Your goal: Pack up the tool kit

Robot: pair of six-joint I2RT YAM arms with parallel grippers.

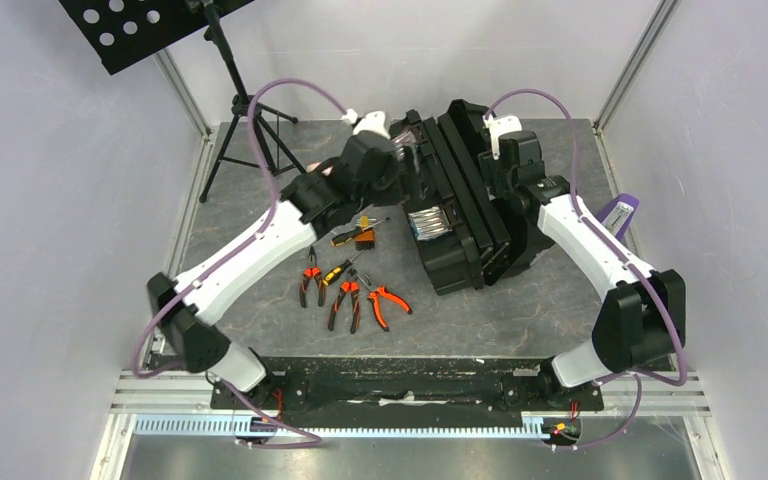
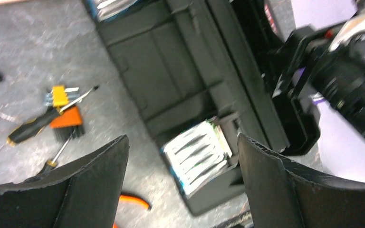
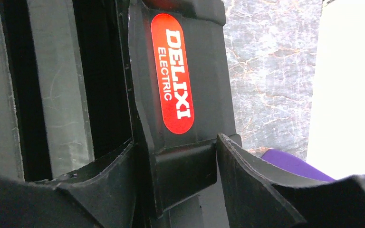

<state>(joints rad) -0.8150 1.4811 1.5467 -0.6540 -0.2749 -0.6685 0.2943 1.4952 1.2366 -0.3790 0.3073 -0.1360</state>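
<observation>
The black toolbox lies right of centre with its lid tilted up. My right gripper is closing on the lid's handle; in the right wrist view the fingers straddle the handle just below its red label. My left gripper is open and empty above the toolbox's left side; its view looks down on an open compartment. Orange/black pliers and yellow/black screwdrivers lie on the table left of the box; one screwdriver shows in the left wrist view.
A purple object lies at the table's right edge behind the right arm, also in the right wrist view. A black tripod stand stands at the back left. Frame posts mark the back corners.
</observation>
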